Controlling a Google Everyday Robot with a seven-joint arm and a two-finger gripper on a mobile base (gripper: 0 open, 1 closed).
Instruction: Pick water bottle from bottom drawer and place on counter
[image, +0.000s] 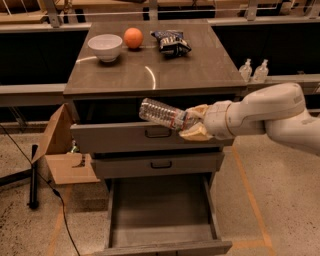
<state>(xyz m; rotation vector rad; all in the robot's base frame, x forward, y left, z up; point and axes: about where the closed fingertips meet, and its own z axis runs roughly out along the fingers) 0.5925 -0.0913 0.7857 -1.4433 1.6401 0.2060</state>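
Observation:
My gripper is shut on the cap end of the water bottle. It holds the clear ribbed bottle nearly level, pointing left, in front of the top drawer and just below the counter's front edge. The white arm comes in from the right. The bottom drawer is pulled fully open below and holds nothing that I can see. The counter is the glossy grey-brown top of the cabinet.
On the counter's far side stand a white bowl, an orange and a dark snack bag. Two pump bottles stand on a ledge at the right. An open cardboard box and a black stand sit left of the cabinet.

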